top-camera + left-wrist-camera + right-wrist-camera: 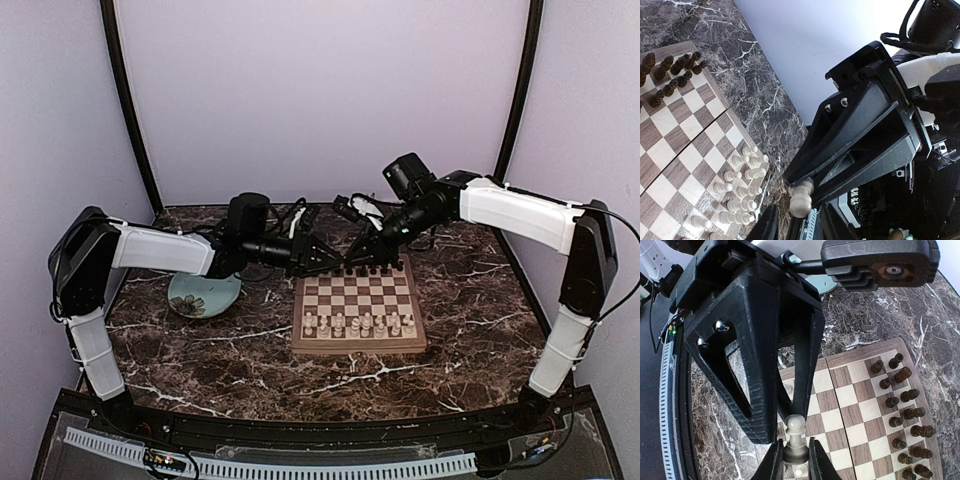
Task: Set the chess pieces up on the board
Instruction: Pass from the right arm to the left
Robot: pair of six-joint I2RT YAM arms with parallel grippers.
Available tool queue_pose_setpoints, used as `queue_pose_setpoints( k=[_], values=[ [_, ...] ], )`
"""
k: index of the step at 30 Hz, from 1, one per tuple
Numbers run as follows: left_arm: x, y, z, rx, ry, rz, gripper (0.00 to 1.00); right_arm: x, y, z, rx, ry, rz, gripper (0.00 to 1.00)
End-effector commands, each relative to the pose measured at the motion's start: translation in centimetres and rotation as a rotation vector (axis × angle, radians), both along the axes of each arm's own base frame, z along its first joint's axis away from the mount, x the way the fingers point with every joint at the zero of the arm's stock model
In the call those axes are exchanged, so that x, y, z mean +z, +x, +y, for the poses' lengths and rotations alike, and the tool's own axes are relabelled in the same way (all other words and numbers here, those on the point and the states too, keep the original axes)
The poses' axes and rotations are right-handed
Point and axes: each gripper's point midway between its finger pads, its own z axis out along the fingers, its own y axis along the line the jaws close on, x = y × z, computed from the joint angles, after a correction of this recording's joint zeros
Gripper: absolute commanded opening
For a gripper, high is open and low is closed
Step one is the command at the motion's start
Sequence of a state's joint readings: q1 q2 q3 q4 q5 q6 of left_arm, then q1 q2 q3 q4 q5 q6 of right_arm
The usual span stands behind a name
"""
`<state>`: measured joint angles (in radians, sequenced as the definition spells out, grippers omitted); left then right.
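Observation:
The board [360,347] lies mid-table, with cream-white pieces [360,323] along its near rows and dark pieces [375,268] along its far rows. Both grippers meet above the board's far left corner. My right gripper [795,461] is shut on the base of a white pawn [796,432], held in the air. My left gripper [797,226] is open, its jaws standing apart on either side of the pawn's head [801,198]. In the top view the left gripper [333,262] and the right gripper [353,262] almost touch, and the pawn is hidden there.
A pale-teal plate [205,295] sits left of the board under the left arm. The back wall stands close behind the board. Dark marble table [230,360] surrounds the board. The left gripper's fingers [755,365] fill much of the right wrist view.

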<state>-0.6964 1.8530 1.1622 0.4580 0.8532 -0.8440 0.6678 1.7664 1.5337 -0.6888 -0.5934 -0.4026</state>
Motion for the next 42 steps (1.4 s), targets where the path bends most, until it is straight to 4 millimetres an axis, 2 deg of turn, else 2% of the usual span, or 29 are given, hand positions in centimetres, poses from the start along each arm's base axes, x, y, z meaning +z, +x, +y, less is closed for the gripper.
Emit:
queue_pose_setpoints(
  k=[1,9,24,29,32,36,37,38,39,40,41,42],
  values=[
    [1.1,-0.4,0.1,-0.025,-0.041,-0.027,0.29,1.9,-0.1,0.5,0.027,0.052,-0.024,0.18],
    [1.3,-0.5,0.0,-0.03,-0.052,-0.028,0.25,1.7,-0.7,0.6,0.053,0.058,0.002,0.19],
    [1.4,-0.6,0.0,-0.035,-0.063,-0.033,0.09,1.2,-0.7,0.7,0.054,0.051,0.009,0.2],
    [1.3,-0.5,0.1,-0.034,-0.058,-0.041,0.07,1.1,-0.8,0.6,0.055,0.049,0.01,0.23],
    [1.2,-0.4,0.1,-0.032,-0.044,-0.052,0.07,1.2,-0.8,0.4,0.051,0.046,0.016,0.29],
    [0.6,0.1,0.2,-0.015,0.011,-0.095,0.07,2.3,-1.0,-1.1,0.047,0.069,0.017,0.35],
    [-0.1,0.3,0.4,-0.001,0.048,-0.086,0.07,2.7,-1.1,-1.8,0.044,0.082,0.016,0.36],
    [0.3,0.4,0.2,-0.005,0.057,-0.141,0.07,3.2,-0.7,-2.8,0.024,0.096,0.014,0.37],
    [-0.6,0.7,0.4,0.016,0.108,-0.14,0.07,3.4,-0.5,-3.6,0.009,0.108,0.011,0.38],
    [-0.1,1.2,0.2,0.032,0.133,-0.215,0.07,3.5,-0.3,-4.5,-0.011,0.114,0.006,0.38],
    [-0.9,1.2,0.5,0.035,0.185,-0.218,0.07,3.6,0.1,-5.4,-0.036,0.118,-0.003,0.39],
    [-0.5,1.7,0.4,0.05,0.221,-0.307,0.07,3.3,0.4,-6.3,-0.061,0.117,-0.01,0.39]
  ],
)
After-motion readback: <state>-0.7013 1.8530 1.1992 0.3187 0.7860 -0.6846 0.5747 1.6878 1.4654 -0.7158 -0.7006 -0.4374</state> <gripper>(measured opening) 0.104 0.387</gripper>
